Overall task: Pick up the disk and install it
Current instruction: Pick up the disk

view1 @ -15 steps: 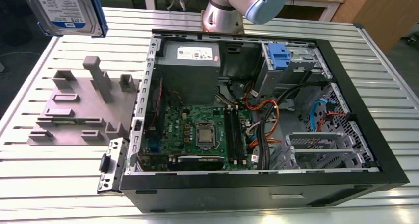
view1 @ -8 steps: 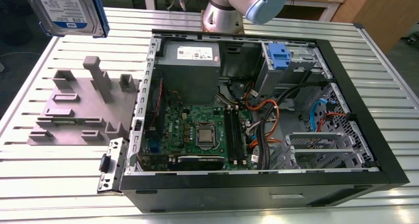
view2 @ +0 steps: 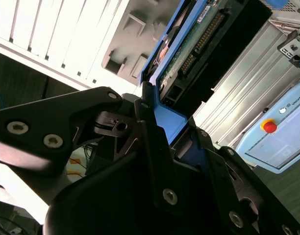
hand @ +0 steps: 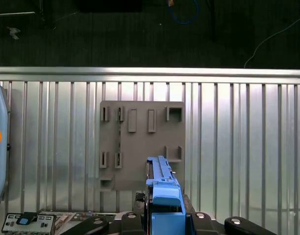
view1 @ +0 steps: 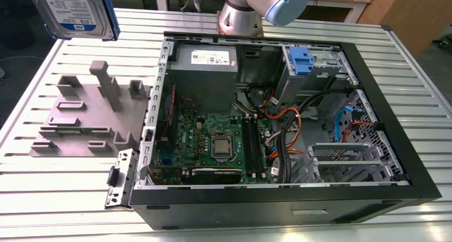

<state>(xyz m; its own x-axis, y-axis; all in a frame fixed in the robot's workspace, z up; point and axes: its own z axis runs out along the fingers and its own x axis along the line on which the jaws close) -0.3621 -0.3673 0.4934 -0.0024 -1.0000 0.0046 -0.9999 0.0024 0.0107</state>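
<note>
In the exterior view the disk hangs in the air, label outward, off the far corner of the open computer case on the exterior view's left. It is well apart from the case and above the slatted tabletop, near the grey fixture plate that lies beside the case. In the second wrist view the pincer is clenched on the disk, its black fingers pressed against the blue rail at one end, and the circuit-board face runs away from the grip. In the first wrist view the disk shows edge-on over the fixture plate; how deep the rail sits between the pads is hard to tell from here. The hold looks to be on one end only, so the free end could sag or twist in the grip and the rails would then meet the drive bay inside the case askew and jam. The bundle of cables beside that bay could also snag a corner, and the case's raised rim could knock the disk loose.
</note>
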